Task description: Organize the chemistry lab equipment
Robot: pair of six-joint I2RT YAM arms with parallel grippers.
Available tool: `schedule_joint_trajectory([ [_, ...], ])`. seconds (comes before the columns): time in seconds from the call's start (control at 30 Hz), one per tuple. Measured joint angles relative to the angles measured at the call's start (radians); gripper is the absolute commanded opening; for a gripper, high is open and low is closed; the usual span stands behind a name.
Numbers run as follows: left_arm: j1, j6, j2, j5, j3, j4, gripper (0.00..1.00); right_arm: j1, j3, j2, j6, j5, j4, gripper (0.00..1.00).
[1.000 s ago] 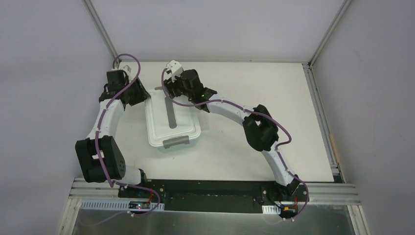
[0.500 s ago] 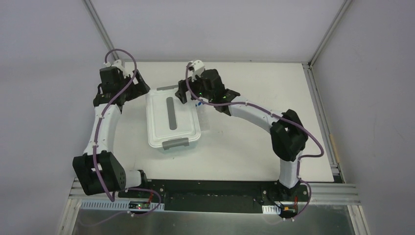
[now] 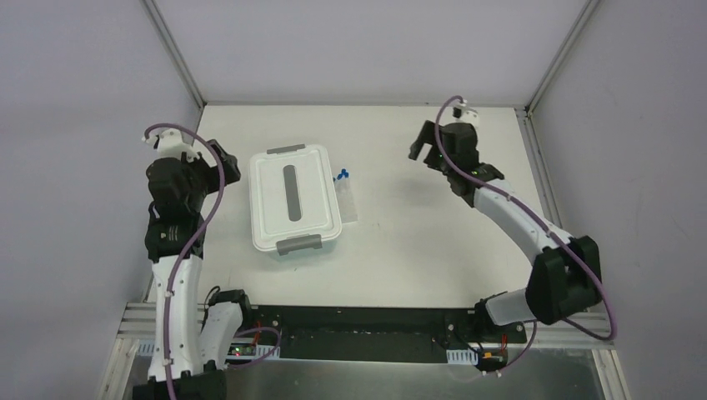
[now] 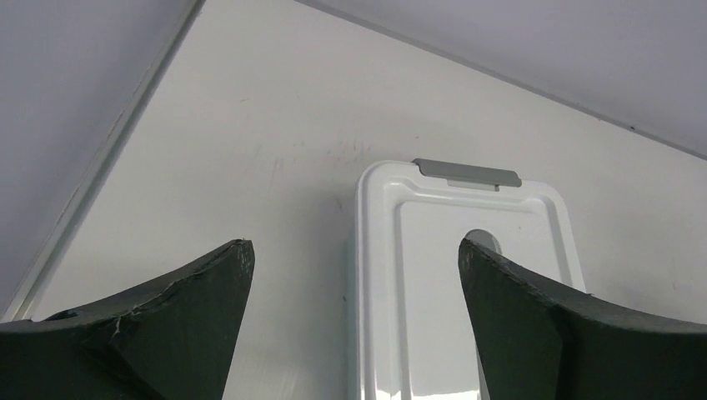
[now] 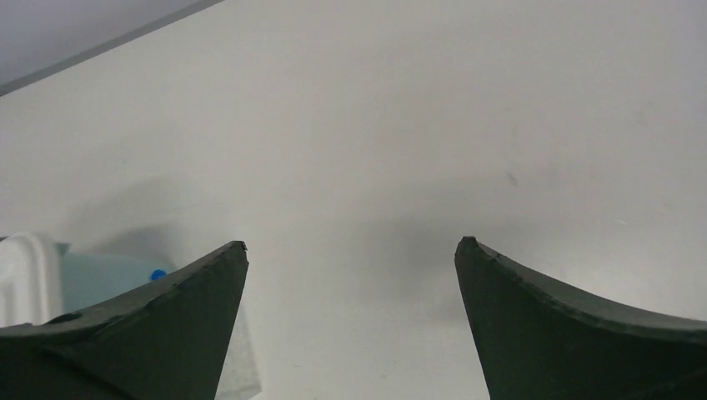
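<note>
Left gripper and right gripper gape empty; the blue-capped tubes just beside the bin look light and slick, best pinched under their caps.

From overhead I make out a clear rectangular tube rack lying on the worktop just to the right of the white-lidded bin, its long side running near to far. At its far end sit small blue-capped tubes, with two blue caps showing. Their clear bodies are too faint for me to tell whether they stand or lie.
</note>
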Motion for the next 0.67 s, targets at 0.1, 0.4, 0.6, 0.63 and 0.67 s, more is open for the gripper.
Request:
schedule_joint_trajectory([
  [0.1,0.0,0.0,-0.101,-0.036,-0.053,-0.002,0.96,-0.061,-0.117,-0.145,0.006,0.112,-0.047,0.99],
  [0.4,0.0,0.0,-0.265,-0.134,-0.153,-0.016,0.98,-0.087,-0.373,-0.557,-0.138,0.349,0.027,0.99],
  [0.6,0.0,-0.001,-0.273,-0.169,-0.161,-0.024,0.99,-0.088,-0.435,-0.64,-0.196,0.414,0.077,0.99],
  [0.63,0.0,-0.001,-0.273,-0.174,-0.161,-0.024,0.99,-0.088,-0.44,-0.645,-0.2,0.418,0.079,0.99],
  [0.67,0.0,-0.001,-0.273,-0.178,-0.161,-0.024,0.99,-0.088,-0.447,-0.65,-0.205,0.423,0.083,0.99],
])
